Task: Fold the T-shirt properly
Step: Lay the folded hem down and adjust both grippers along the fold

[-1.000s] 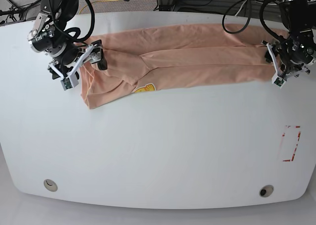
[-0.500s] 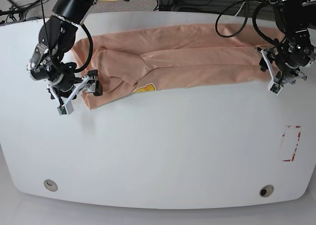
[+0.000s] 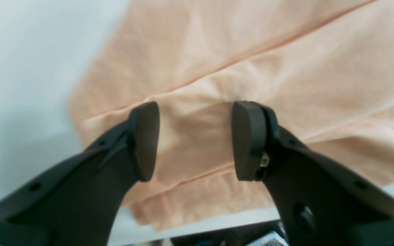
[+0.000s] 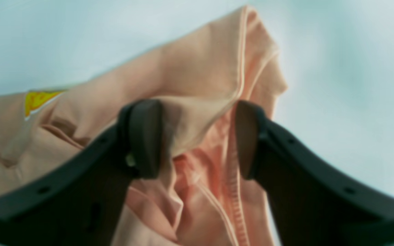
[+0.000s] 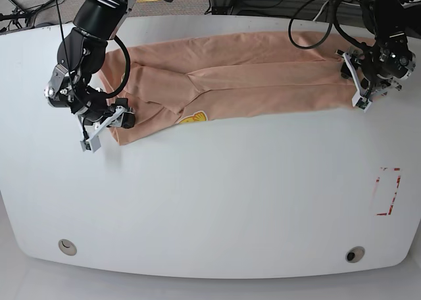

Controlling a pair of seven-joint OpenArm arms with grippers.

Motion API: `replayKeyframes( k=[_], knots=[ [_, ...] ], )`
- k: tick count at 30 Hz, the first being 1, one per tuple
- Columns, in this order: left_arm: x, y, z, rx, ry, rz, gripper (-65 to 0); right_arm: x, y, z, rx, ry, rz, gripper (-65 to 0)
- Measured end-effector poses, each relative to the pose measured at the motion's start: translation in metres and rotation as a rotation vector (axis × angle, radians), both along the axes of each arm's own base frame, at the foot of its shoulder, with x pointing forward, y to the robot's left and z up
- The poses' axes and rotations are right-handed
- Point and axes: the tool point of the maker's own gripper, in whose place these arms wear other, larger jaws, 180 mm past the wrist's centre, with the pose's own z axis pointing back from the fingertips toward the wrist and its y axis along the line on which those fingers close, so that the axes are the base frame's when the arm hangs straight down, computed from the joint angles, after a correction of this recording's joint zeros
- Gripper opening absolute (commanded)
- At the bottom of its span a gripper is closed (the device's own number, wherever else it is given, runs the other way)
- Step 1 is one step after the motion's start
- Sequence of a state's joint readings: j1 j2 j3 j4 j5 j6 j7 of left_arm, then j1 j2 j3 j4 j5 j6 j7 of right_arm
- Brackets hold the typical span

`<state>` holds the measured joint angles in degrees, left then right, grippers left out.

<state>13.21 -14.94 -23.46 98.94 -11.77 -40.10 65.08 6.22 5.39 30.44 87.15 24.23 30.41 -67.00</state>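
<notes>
We have the T-shirt lying lengthwise-folded along the table's far side, and both our right gripper and left gripper straddle its two ends with jaws apart, so next each must pinch its edge.

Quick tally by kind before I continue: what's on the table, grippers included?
Peach-pink cotton T-shirt with yellow patch: 1
Black robot grippers, left gripper and right gripper: 2
Red rectangular outline mark on the white table: 1
Total: 4
</notes>
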Motion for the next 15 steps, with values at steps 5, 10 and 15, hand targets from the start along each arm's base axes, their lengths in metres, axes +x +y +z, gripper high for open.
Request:
replayKeyframes(
  k=[5, 10, 15],
  knots=[
    [-0.002, 0.002, -0.012, -0.052, 0.023, 0.031, -33.2, 0.003, 0.000, 0.003, 0.001, -0.017, -0.003, -63.6],
    [0.004, 0.002, -0.014, -0.082, -0.005, 0.039, -33.2, 0.003, -0.003, 0.003, -0.003, -0.017, -0.007, -64.8],
    [0.006, 0.001, -0.014, -0.086, -0.010, 0.038, -33.2, -0.001, -0.017, 0.003, 0.010, -0.019, -0.064, -65.0]
  ],
)
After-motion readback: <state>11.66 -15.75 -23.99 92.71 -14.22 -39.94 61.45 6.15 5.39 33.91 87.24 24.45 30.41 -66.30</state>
